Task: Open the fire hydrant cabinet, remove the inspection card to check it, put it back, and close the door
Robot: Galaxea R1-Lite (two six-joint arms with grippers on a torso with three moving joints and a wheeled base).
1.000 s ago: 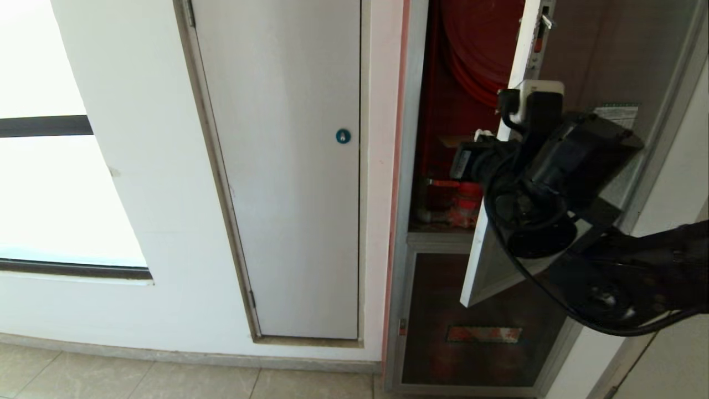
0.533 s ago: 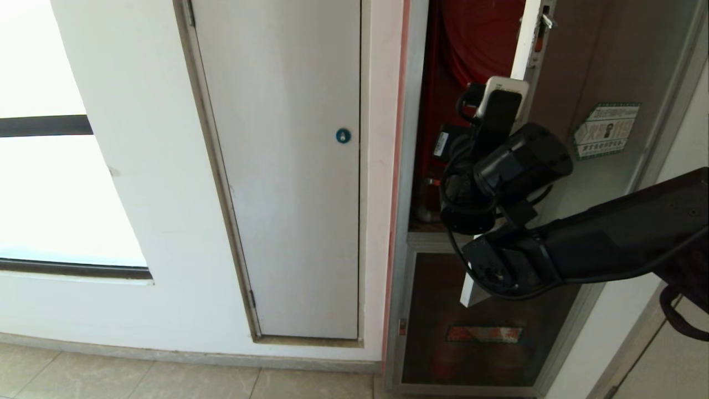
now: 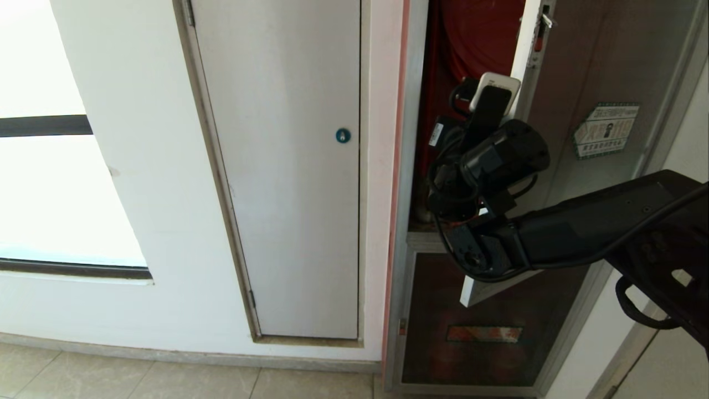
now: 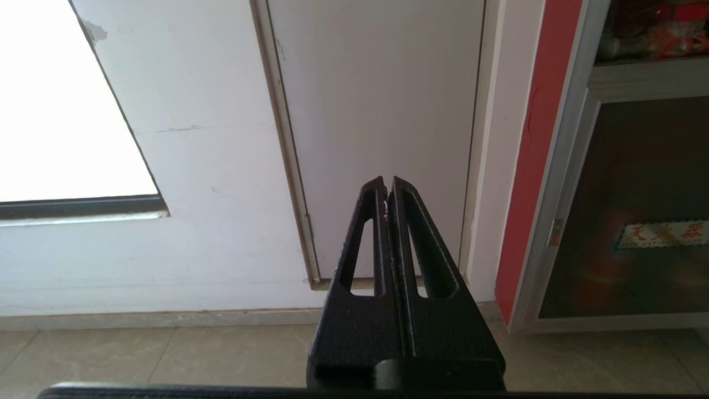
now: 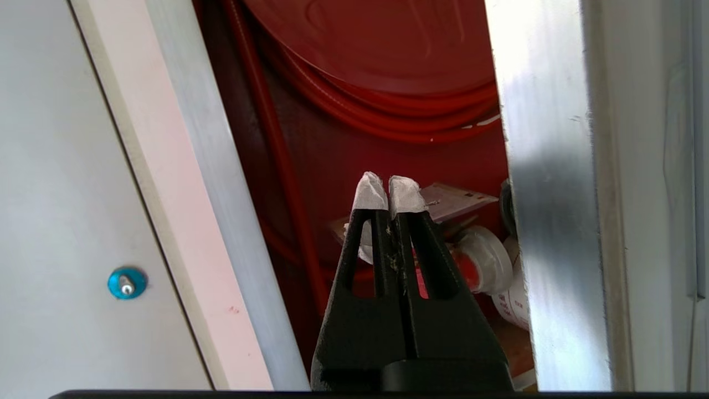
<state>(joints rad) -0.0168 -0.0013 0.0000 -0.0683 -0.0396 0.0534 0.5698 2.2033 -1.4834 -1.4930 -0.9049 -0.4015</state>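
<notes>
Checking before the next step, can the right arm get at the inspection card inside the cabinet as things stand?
Probably yes. The door stands partly open, and the shut right gripper points through the gap at the inspection card lying inside, with nothing between them. It would need to open first.

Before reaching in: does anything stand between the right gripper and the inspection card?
Nothing visible. The right gripper, jaws shut, points through the gap at the inspection card; the door stands beside the path.

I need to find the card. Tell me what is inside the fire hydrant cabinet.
Inside the fire hydrant cabinet: a red hose reel, a red valve, white rolled hose and a card-like sheet. The door edge hides the rest.
</notes>
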